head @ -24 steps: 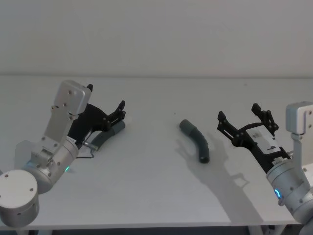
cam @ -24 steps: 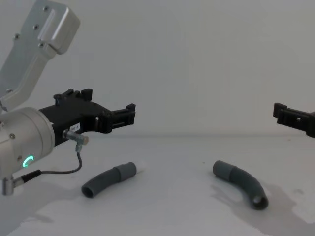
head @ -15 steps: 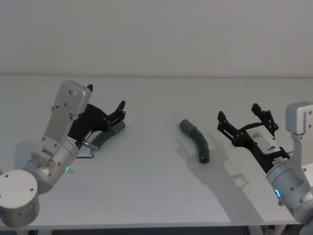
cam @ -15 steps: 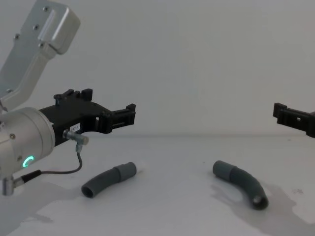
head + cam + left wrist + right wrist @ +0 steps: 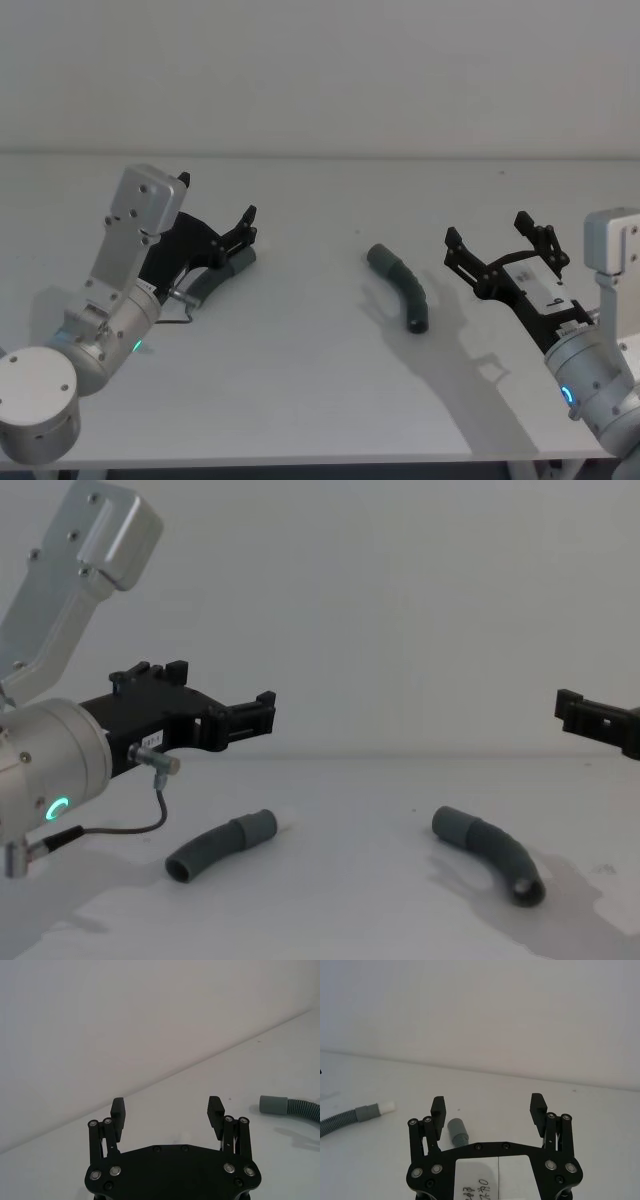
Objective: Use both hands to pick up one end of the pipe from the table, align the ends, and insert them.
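My matte white-grey counter carries both pieces. The black serrated left end effector hovers wide above the white-tipped dark grey curved tube toward the left edge. The right end effector, equally wide, faces the collared grey curved tube mid-counter, ready to straddle it.

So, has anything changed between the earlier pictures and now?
Nothing visibly changed. The left gripper and the right gripper stay open above the table, holding nothing. The white-tipped pipe piece and the collared pipe piece lie where they were.
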